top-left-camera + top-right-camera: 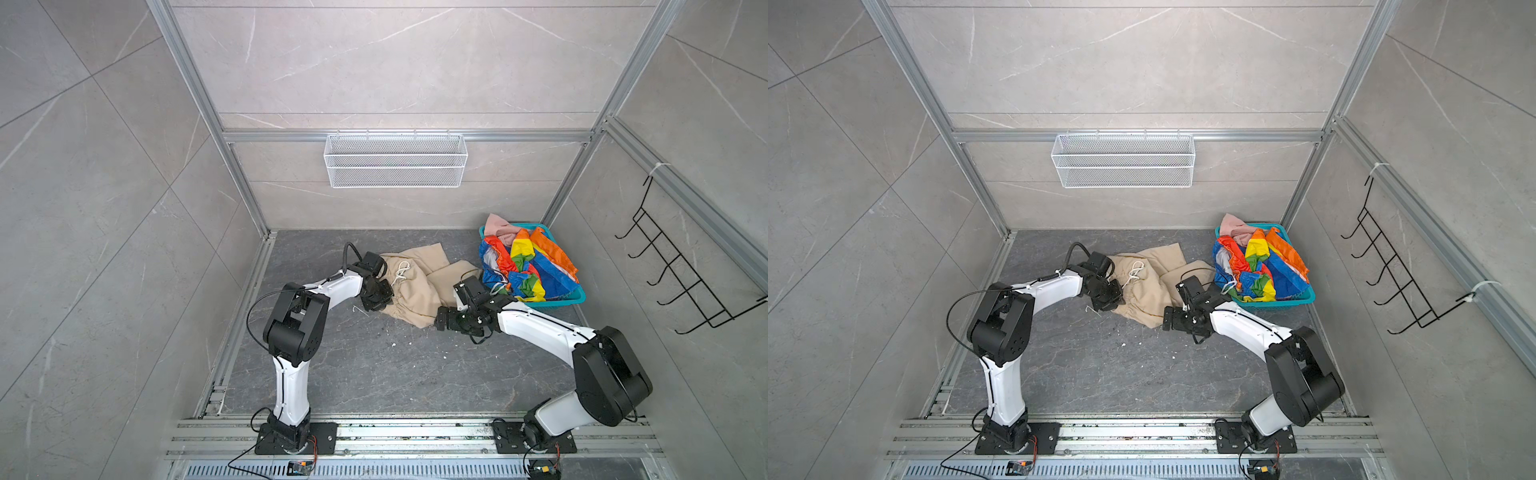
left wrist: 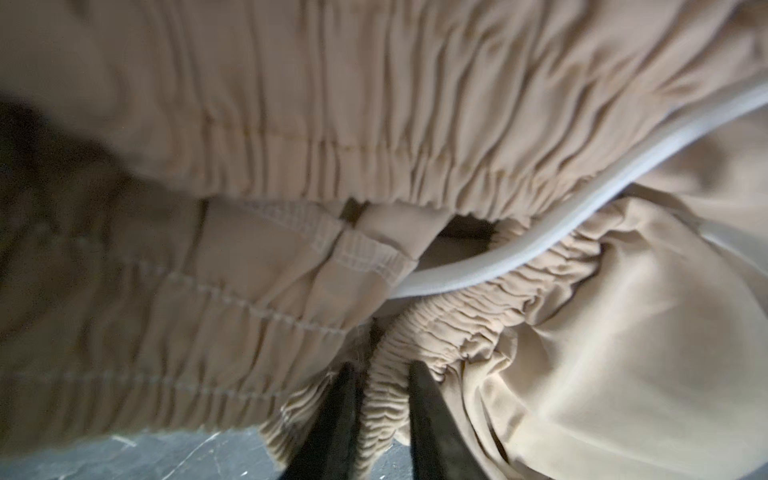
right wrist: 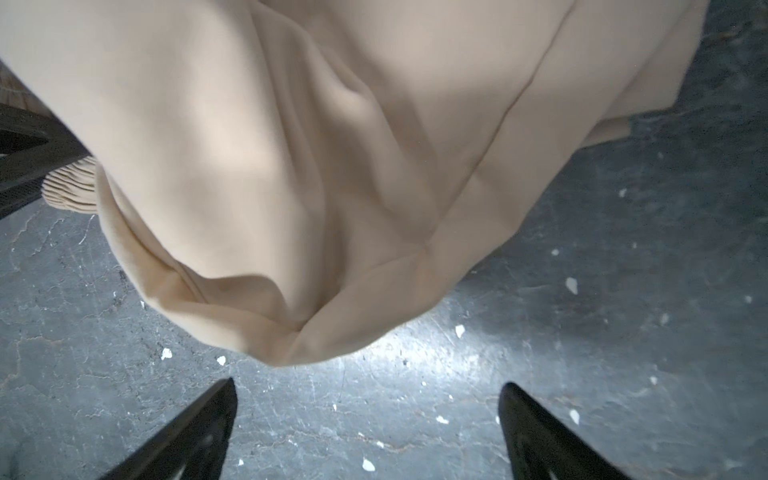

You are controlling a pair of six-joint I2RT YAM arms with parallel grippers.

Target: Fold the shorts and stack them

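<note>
One pair of beige shorts (image 1: 419,286) is being spread: waistband (image 2: 415,166) pinched by left fingers (image 2: 432,424), right fingers (image 3: 199,432) held wide. Next, the loose corner (image 3: 291,332) likely needs gripping.

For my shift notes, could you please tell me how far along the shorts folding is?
Done: nothing folded or stacked; the beige shorts lie crumpled on the table. In hand: the left gripper pinches their waistband; the right gripper hangs open beside their edge. Left: folding them, then the rainbow shorts and pink shorts in the basket.
</note>
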